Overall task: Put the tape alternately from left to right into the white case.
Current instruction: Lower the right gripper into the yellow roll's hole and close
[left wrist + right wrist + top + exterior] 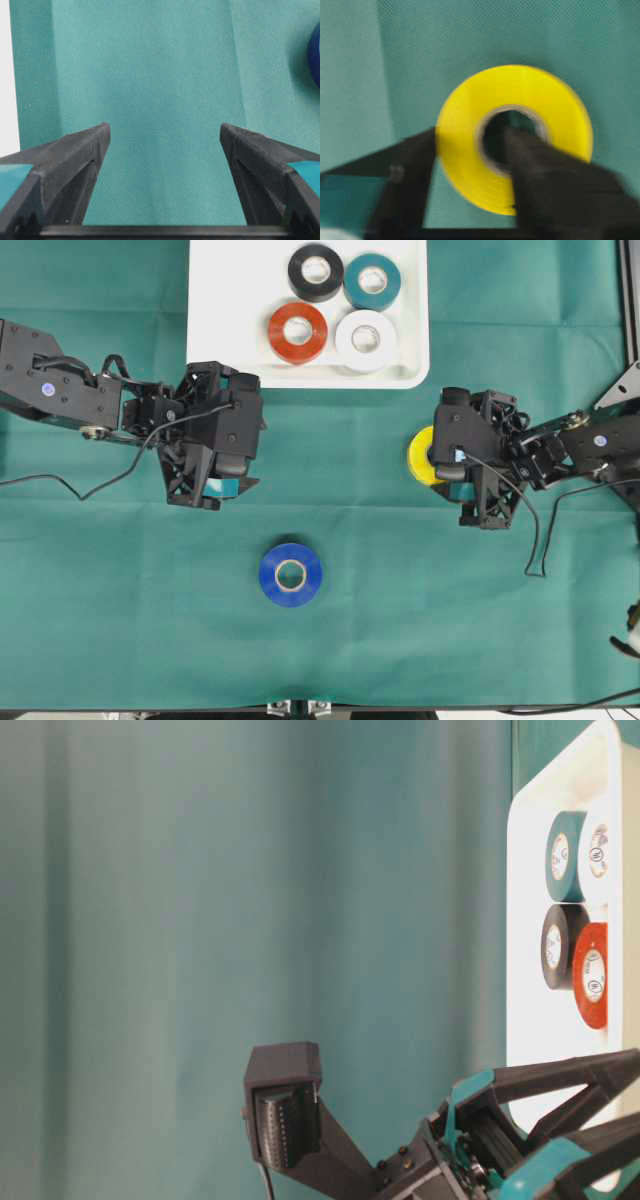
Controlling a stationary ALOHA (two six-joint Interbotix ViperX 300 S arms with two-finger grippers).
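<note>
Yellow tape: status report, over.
Right gripper closing on yellow tape, one finger through its core. Left gripper open, empty. White case holds four rolls; blue tape loose on cloth. Nothing in the way.

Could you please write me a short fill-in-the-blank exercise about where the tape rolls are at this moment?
1. The white case holds ____ tape rolls.
2. The right gripper has one finger through the hole of the ____ roll.
3. The roll lying alone on the green cloth, with no gripper around it, is ____.
4. In the case, the red roll lies beside the ____ roll, below the black one.

Missing words: four; yellow; blue; white
</note>
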